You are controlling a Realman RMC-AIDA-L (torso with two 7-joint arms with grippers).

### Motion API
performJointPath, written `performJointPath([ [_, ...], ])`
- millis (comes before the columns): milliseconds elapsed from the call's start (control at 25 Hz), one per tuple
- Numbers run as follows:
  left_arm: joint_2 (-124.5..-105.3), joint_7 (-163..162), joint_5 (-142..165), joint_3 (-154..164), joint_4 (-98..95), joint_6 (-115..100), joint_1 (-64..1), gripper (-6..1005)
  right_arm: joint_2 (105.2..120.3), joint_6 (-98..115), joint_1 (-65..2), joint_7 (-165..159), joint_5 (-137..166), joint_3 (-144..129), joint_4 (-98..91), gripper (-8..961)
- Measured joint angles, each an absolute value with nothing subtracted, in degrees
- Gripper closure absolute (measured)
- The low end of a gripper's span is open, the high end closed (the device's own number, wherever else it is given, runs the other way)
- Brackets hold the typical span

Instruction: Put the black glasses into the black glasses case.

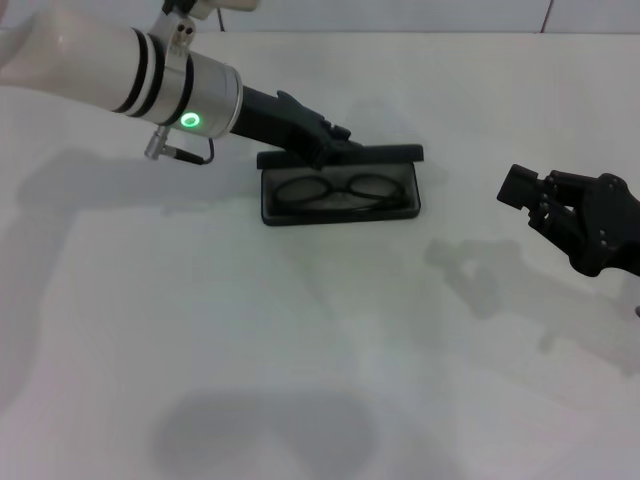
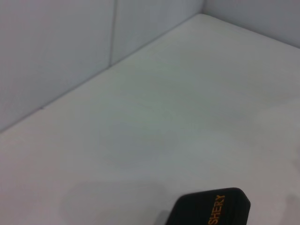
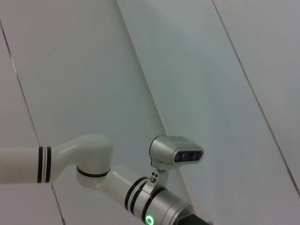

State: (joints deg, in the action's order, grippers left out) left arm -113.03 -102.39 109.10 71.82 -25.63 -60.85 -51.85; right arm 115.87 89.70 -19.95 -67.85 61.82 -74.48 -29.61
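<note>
on your left, the left gripper [image 1: 335,140] reaches in low across the white table [image 1: 300,350] to the back edge of the black glasses case [image 1: 340,205], its forearm sloping down from the upper left with a green ring light lit near the wrist. the fingers sit at the raised lid [image 1: 345,153], which stands up along the far side of the tray; you cannot tell whether they are clamped on it or only resting against it. the placement reads as a hold on the lid, either keeping it up or getting ready to fold it down. the left wrist view catches only a corner of the lid [image 2: 211,208] with orange lettering.

at centre, the black glasses [image 1: 333,191] lie folded flat inside the open tray, lenses side by side, so the insertion looks done and closing is probably what remains.

on your right, the right gripper [image 1: 527,192] hangs well apart from the case, above the table, fingers nearly closed, pointing toward the centre, apparently idle.
</note>
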Motion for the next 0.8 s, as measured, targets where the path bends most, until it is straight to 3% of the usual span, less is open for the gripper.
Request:
performJointPath([
  [480, -115.65, -102.6, 113.4, 71.9, -29.0, -67.6, -50.1, 766, 115.7, 90.2, -20.1, -67.8, 62.3, -74.9, -29.8, 849],
  [800, -116.04, -105.9, 106.9, 64.8, -54.3, -93.2, -37.0, 745, 115.57, 90.4, -21.5, -67.8, 67.3, -75.0, -30.4, 848],
])
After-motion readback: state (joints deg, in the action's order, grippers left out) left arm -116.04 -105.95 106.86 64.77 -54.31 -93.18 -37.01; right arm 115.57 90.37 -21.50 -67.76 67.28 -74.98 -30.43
